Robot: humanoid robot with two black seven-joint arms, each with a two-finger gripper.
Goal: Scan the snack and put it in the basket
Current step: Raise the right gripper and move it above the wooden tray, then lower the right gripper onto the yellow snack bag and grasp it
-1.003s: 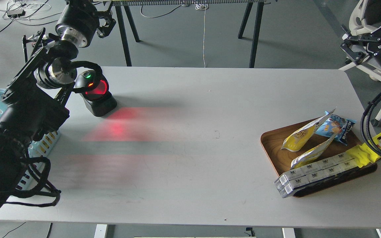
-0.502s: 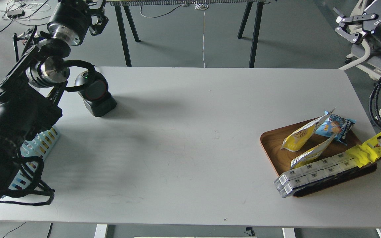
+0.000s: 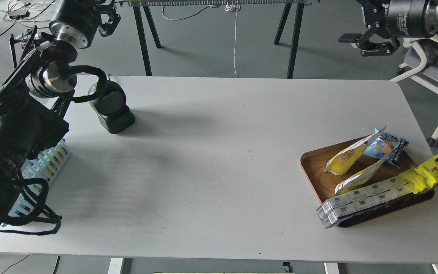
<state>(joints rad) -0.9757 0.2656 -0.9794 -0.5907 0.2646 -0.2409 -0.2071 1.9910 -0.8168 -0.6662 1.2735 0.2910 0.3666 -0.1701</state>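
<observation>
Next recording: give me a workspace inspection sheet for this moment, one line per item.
Surface: grey table, faint scuffs.
Job's things: two yellow-and-white snack pouches and blue snack packet on the wooden tray; blue basket at left edge, mostly hidden by the left arm.
Clutter: long yellow strip pack, white boxes, black scanner.
Grippers: left gripper raised beyond the table, state unclear; right gripper raised, open, empty.
Cables: black loom on left arm; wires on floor.
Surroundings: trestle legs, white chair.
</observation>
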